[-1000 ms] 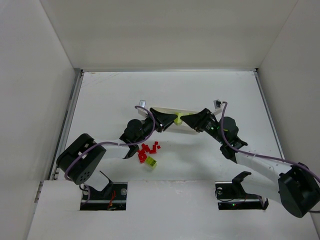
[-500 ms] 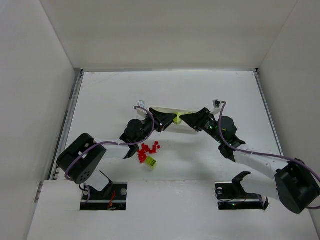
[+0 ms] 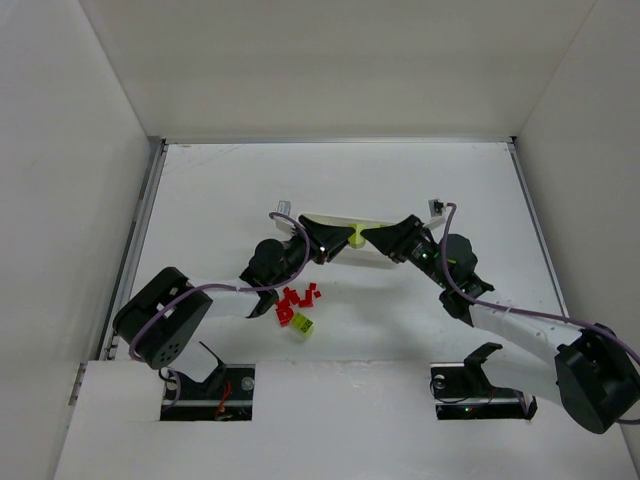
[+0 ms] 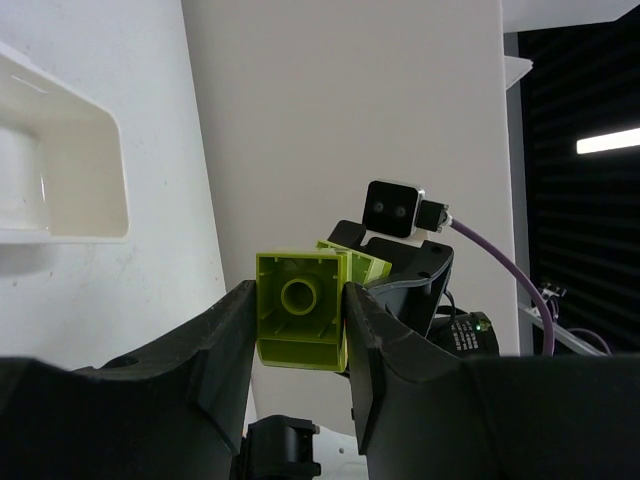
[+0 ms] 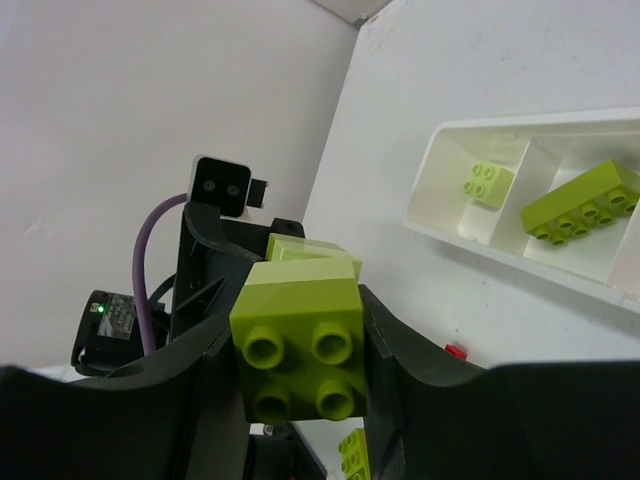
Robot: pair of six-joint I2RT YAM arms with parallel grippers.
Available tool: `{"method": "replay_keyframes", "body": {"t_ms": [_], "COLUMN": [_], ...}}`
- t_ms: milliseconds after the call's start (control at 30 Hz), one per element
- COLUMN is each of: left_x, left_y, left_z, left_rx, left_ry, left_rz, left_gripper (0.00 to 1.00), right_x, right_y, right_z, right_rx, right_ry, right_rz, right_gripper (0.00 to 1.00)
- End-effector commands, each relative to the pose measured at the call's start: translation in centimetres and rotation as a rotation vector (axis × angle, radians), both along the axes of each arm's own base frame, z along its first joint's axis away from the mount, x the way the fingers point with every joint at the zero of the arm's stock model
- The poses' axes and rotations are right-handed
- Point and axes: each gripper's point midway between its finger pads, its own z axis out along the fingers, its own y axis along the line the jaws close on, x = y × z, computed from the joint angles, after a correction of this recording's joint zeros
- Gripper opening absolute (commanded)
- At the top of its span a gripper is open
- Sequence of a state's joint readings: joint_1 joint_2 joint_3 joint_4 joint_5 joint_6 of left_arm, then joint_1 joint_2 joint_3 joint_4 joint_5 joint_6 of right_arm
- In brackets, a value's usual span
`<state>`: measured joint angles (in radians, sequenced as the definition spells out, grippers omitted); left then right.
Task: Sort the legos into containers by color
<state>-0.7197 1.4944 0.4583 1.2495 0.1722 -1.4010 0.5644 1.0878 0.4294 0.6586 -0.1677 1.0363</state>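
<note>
The left pincer (image 4: 298, 335) was closed on a lime brick (image 4: 298, 300). Nose to nose with it, the right pincer (image 5: 300, 350) gripped a second lime brick (image 5: 298, 310); the bricks touched, but I could not tell whether they were joined. Just beyond lay the tray (image 5: 430, 180), holding a small green piece (image 5: 487, 183) and a long one (image 5: 580, 205). Below the left pincer, red legos (image 3: 297, 300) and one loose green brick (image 3: 302, 325) remained unsorted; I judged the work early. The enclosure walls (image 3: 90, 200) stood well apart.
</note>
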Motion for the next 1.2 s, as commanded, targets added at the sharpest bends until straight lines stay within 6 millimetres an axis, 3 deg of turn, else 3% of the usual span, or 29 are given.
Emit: {"method": "replay_keyframes", "body": {"t_ms": [0, 667, 1167], "left_x": [-3.5, -4.1, -3.8], "left_y": [-0.5, -0.4, 0.1], "left_z": [8.5, 9.5, 9.0], "left_rx": [-0.209, -0.229, -0.226], "left_ry": [-0.236, -0.263, -0.249], "left_rz": [-0.110, -0.113, -0.097], "left_gripper": [0.15, 0.16, 0.15], "right_x": [-1.8, -1.7, -2.0], "right_y": [1.4, 1.2, 0.7], "right_z": [2.3, 2.1, 2.5], "right_rx": [0.050, 0.040, 0.044], "right_ry": [-0.054, -0.049, -0.059], "right_rz": [0.090, 0.076, 0.073], "right_gripper": [0.46, 0.49, 0.46]}}
